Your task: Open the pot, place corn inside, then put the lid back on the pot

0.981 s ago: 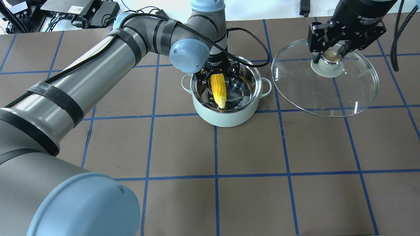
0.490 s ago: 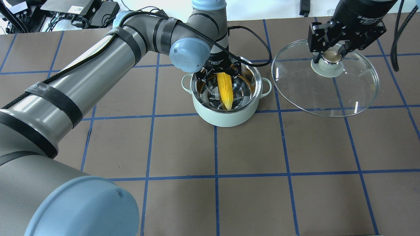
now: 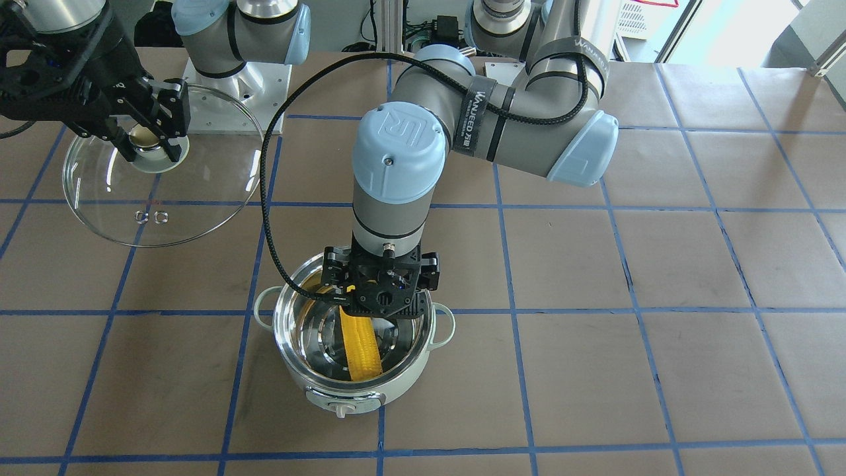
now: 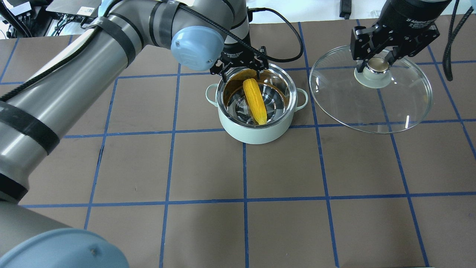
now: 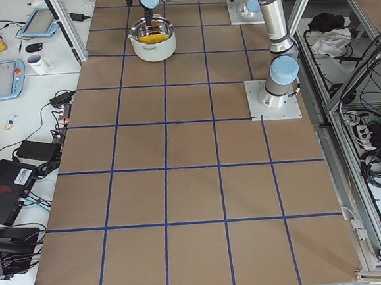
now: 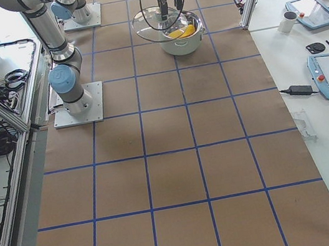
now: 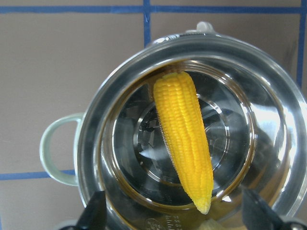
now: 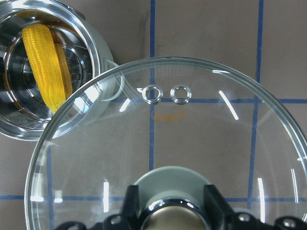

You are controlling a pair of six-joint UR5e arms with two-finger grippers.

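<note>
The pale green pot stands uncovered mid-table, also seen in the front view. The yellow corn lies free inside it, leaning on the steel wall, tip toward the robot; it fills the left wrist view. My left gripper hangs open and empty over the pot's far rim, its fingertips spread wide. My right gripper is shut on the knob of the glass lid, holding it off the table to the right of the pot. The lid's vent rings point toward the table's far side.
The brown table carries a blue tape grid. The left arm's black cable loops beside the pot's far side. The arm base plates sit at the robot's edge. Tablets and a mug lie on a side desk.
My left gripper has let go of the corn, opened and risen back over the pot's far rim. The corn now lies in the pot. The lid has barely moved.
</note>
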